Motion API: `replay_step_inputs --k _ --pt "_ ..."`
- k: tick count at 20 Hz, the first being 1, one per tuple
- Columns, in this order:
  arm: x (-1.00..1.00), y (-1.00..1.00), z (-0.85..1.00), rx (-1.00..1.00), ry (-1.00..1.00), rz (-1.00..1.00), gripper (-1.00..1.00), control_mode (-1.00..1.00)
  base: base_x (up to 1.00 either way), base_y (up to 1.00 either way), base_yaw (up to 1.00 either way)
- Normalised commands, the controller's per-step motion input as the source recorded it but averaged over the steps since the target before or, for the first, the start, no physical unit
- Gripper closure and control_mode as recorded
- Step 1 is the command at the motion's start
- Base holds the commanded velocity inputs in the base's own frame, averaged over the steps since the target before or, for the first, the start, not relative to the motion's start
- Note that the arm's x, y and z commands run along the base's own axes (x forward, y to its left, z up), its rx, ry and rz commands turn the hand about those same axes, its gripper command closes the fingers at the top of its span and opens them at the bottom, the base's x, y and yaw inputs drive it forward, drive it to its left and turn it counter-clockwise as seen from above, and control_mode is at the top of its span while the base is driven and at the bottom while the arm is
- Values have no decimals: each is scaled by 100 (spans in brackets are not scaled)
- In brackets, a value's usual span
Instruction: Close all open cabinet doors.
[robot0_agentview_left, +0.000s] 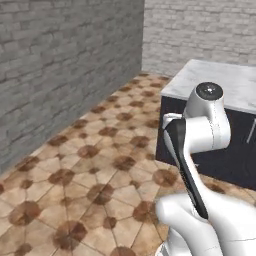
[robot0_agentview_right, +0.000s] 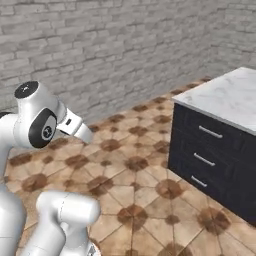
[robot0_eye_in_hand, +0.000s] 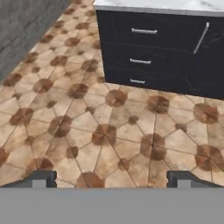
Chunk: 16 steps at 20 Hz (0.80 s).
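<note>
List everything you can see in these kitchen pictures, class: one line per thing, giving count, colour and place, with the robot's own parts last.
Marble-topped black base cabinet unit: one, black fronts under a white-grey top, right side of the floor.
Drawer fronts with short silver bar handles: three, black, stacked at the unit's left end.
Lower cabinet door with long silver handle: one, black, right of the drawers, looks shut.
Grey brick walls: two, meeting at a corner behind the unit.
Brown-patterned tile floor: one, beige and brown, everywhere underfoot.
White robot arm: one, white with dark joints, near the cameras.
Fingers: two dark tips, wide apart, holding nothing.
</note>
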Motion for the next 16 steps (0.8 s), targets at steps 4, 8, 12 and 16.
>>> replay_step_inputs --k 4,8,12,16 --pt "0 0 0 0 0 0 -100 100 15 0 -77" --pt "0 0 0 0 0 0 -100 100 25 0 -68" --pt "0 0 0 0 0 0 -100 100 20 0 -71" --pt "0 0 0 0 0 0 -100 100 11 0 -80"
